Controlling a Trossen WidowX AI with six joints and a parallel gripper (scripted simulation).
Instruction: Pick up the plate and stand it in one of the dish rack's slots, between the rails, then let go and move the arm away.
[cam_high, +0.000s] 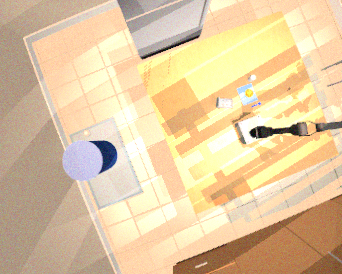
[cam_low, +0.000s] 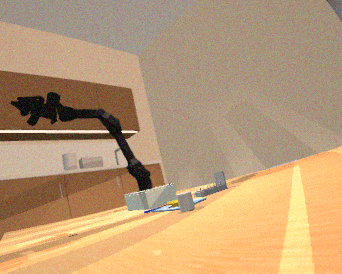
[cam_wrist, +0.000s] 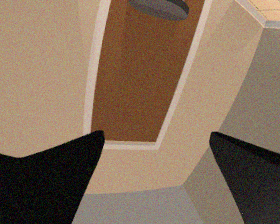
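Observation:
My gripper (cam_wrist: 157, 137) (cam_low: 21, 107) is open and empty, raised high above the table at the left in the exterior view, far from the tabletop things. It is out of frame in the top view. The dish rack (cam_high: 225, 102) (cam_low: 212, 190) is a small grey rack with short prongs and a taller upright part at one end. A small yellow thing (cam_high: 249, 93) (cam_low: 172, 203) lies on a light-blue, flat rectangle beside the rack. I cannot tell whether it is the plate, and no plate shows plainly elsewhere.
A pale box (cam_high: 244, 131) (cam_low: 160, 196) sits by the arm's base. A small grey-white cup (cam_high: 252, 78) (cam_low: 186, 201) stands beyond the blue rectangle. A small blue item (cam_high: 256, 104) lies near it. A large lilac disc (cam_high: 82, 160) is far left. The wrist view shows a wall and brown panel (cam_wrist: 137, 75).

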